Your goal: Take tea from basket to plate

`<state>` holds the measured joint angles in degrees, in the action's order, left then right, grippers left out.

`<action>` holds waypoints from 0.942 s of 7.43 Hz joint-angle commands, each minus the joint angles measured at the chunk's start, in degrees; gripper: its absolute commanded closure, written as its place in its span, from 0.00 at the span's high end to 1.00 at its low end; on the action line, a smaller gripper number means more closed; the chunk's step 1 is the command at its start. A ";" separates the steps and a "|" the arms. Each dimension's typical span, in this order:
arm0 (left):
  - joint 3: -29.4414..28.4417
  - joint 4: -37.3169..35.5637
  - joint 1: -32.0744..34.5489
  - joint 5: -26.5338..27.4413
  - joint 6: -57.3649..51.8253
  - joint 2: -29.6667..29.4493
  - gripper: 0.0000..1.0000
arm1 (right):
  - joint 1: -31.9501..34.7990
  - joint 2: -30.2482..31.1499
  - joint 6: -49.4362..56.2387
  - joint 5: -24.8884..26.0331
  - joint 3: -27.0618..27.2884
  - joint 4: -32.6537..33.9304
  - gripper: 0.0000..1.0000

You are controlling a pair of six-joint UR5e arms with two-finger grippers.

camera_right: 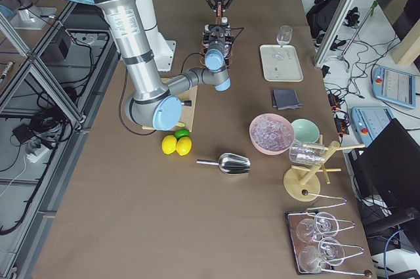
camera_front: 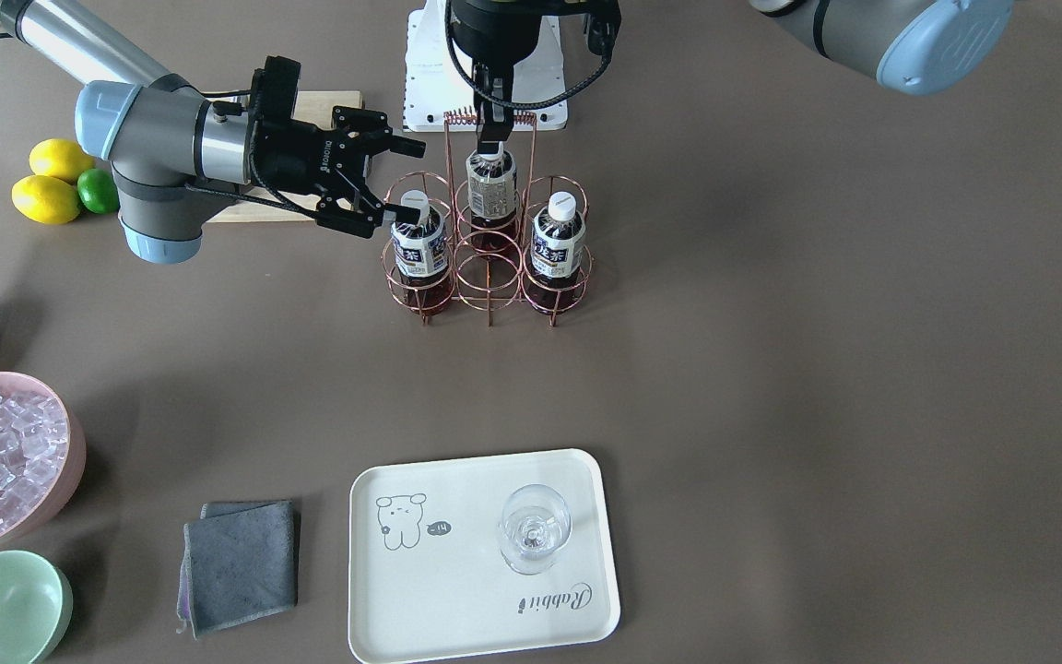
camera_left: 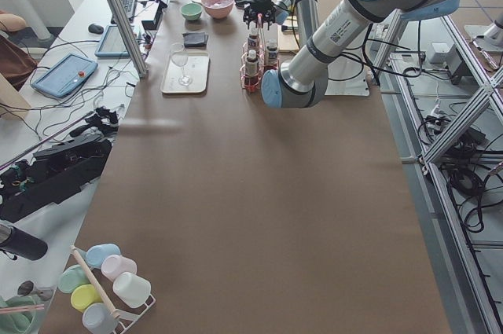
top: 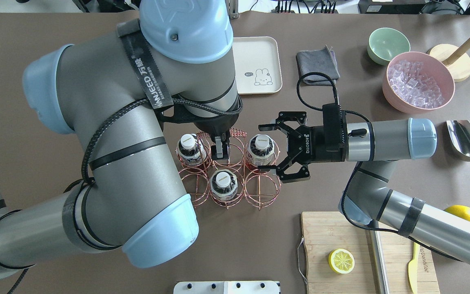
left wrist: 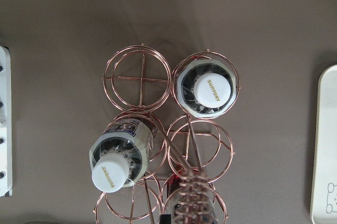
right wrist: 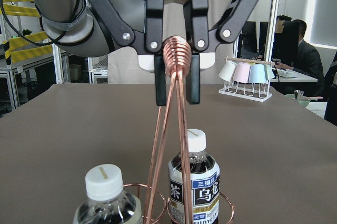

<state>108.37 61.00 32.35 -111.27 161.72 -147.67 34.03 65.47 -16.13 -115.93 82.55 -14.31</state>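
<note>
The rose-gold copper wire basket of six round ring cells stands on the robot's side of the matte brown surface. A broad band of this surface separates it from the cream rectangular plate with rounded corners, which lies close to the operators' edge. The left end effector hangs straight down, and its two black fingers are pressed together on the coiled top of the basket's tall handle. The right end effector lies level at the basket's side with its fingers wide apart, holding nothing. Their tips are at cap height by the small clear plastic tea bottle with white cap and white-and-navy label, which sits in the corner cell nearest this arm, in the row toward the plate. Whether a tip touches the cap I cannot tell. A second bottle fills the other corner cell of that row, and a third bottle fills the middle cell of the back row. A clear stemmed glass stands upright on the plate's half away from the bear drawing. A folded grey cloth lies just beside the plate. Further along are a pink bowl of ice cubes and a smooth green bowl, both cut by the picture's border. In the overhead view the bulky left arm covers one end of the plate
</note>
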 commanded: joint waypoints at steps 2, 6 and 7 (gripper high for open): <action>0.00 0.00 -0.01 0.00 -0.09 0.01 0.00 | -1.77 0.45 8.45 3.34 -1.68 -0.28 0.98; 0.26 0.00 0.17 -0.18 0.00 0.01 0.00 | -0.90 0.45 8.05 3.35 -1.34 -0.28 0.43; 0.17 0.00 0.26 -0.18 -0.09 0.01 0.00 | -0.72 0.45 7.87 3.35 -1.34 -0.28 0.27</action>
<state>108.59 60.99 32.49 -111.43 161.68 -147.63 32.92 65.94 -7.87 -112.58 81.12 -14.63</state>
